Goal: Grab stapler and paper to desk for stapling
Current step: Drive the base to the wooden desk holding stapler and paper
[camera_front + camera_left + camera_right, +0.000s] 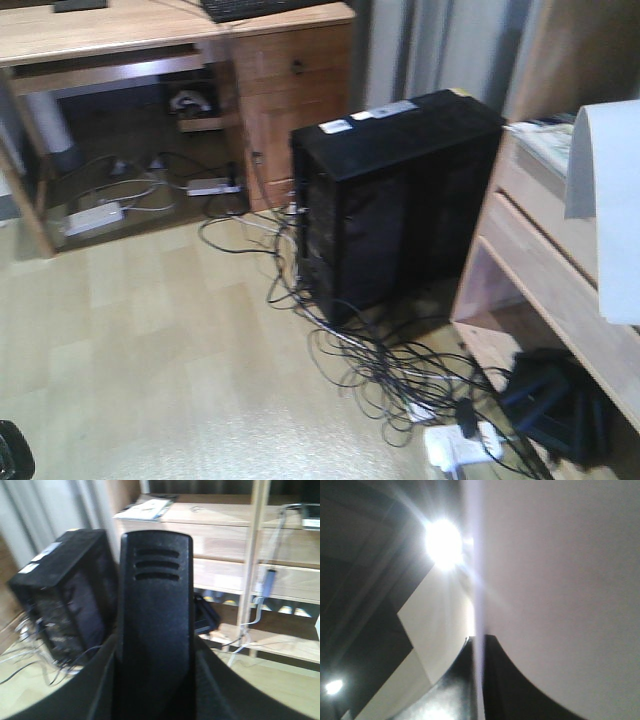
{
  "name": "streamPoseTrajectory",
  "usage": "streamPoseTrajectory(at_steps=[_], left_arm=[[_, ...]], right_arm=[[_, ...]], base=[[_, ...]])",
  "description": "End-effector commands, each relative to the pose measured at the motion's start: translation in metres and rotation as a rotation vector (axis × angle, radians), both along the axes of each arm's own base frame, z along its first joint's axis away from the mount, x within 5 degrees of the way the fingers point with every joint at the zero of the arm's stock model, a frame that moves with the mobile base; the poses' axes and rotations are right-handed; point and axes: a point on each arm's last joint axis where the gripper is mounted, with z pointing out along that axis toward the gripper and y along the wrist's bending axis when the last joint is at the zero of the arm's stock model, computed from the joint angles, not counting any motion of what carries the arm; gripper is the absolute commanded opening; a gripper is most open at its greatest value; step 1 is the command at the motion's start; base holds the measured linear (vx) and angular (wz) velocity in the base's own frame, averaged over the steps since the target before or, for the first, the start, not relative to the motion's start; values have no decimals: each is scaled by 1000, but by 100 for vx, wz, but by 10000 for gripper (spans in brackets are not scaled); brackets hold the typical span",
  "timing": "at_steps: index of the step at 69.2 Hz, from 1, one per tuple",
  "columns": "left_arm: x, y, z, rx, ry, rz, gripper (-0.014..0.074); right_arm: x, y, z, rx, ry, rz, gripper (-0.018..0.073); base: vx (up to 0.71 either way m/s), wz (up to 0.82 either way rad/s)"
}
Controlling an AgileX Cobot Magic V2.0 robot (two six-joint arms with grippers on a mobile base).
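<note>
My left gripper is shut on a black stapler, which stands upright between the two fingers and fills the middle of the left wrist view. My right gripper is shut on a white sheet of paper, seen edge-on between the jaws and bending off to the right. The same paper hangs at the right edge of the front view. The wooden desk is far off at the top left, with a black keyboard on it.
A black PC tower stands on the floor ahead, with a tangle of cables around it. A wooden shelf unit is on the right, with a black bag beneath. Power strips lie under the desk.
</note>
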Motion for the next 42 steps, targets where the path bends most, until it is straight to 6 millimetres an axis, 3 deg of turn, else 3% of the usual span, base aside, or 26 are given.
streamPoseTrajectory(at_steps=[1,42], left_arm=[[2,-2,17,-105,-80,2,-7],[2,-2,17,-106,-79,1,-8]], right_arm=[[-5,0,11,0,-64,-2,-1],[-5,0,11,2,-62,-2,-1]], base=[[6,38],[11,46]])
